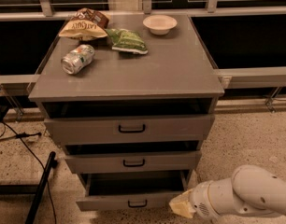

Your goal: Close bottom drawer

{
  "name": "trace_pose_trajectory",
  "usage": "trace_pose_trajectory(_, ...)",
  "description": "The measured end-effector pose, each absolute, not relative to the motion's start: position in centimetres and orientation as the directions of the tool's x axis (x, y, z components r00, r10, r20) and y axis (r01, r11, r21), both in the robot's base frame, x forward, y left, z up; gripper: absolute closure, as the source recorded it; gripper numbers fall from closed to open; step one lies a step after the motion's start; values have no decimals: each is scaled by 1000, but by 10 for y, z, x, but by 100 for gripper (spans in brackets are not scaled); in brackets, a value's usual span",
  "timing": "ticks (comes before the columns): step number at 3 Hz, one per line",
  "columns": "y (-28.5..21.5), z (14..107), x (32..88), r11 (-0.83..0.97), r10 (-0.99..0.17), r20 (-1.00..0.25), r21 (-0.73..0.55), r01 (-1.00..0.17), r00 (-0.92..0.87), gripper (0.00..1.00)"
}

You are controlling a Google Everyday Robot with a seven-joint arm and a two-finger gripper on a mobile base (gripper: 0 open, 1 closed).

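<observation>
The bottom drawer is the lowest of three in the grey cabinet. It is pulled out, with a dark open cavity above its flat grey front and a small black bar handle. My gripper is at the lower right, just in front of the drawer front's right end, low near the floor. It shows as a pale yellowish tip on the white arm. The middle drawer and top drawer stick out slightly too.
On the cabinet top lie a chip bag, a green bag, a soda can on its side and a white bowl. A black pole and cables lie on the speckled floor at left. A railing runs behind.
</observation>
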State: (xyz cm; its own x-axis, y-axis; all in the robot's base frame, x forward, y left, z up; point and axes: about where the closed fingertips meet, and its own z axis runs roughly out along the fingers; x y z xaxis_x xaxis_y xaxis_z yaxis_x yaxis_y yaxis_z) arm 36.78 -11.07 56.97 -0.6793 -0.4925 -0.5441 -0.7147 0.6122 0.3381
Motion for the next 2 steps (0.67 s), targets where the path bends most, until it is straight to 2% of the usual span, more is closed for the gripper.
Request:
trace_pose_trajectory(1, -111, 558, 364, 626, -482, -532, 347, -699, -696, 100)
trace_pose_trajectory(2, -121, 515, 354, 700, -426, -471, 368, -611, -772, 100)
